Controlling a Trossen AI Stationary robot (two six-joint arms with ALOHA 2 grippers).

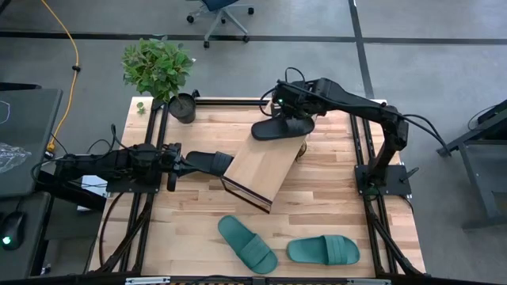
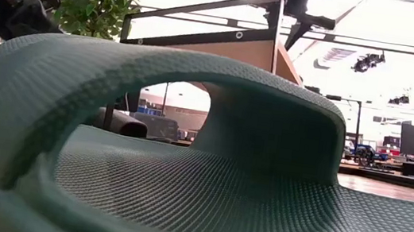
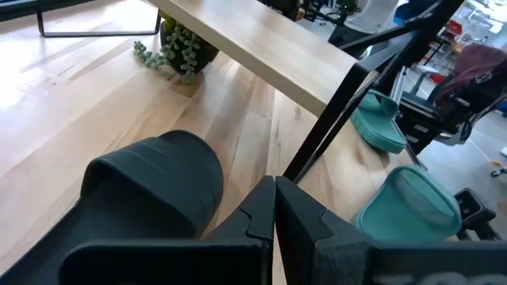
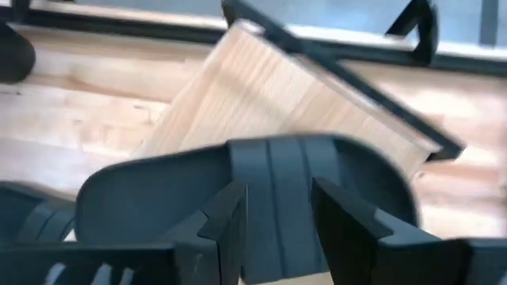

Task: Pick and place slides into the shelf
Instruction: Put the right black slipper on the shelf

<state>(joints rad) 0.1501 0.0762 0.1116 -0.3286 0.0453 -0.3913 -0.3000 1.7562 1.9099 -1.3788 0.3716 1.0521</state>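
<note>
Slides at the shelf (image 1: 261, 168), both arms engaged.

Right gripper (image 1: 295, 120) is part open over one black slide (image 1: 281, 127) at the shelf's far end. Left gripper (image 1: 181, 161) is shut at the other black slide (image 1: 207, 161) beside the shelf's left edge. Both teal slides (image 1: 247, 244) (image 1: 323, 250) lie on the table near the shelf's low end.

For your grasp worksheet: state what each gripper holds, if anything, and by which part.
Right gripper: holds nothing, part open above the black slide on the shelf. Left gripper: shut at the other black slide; hold unclear.
</note>
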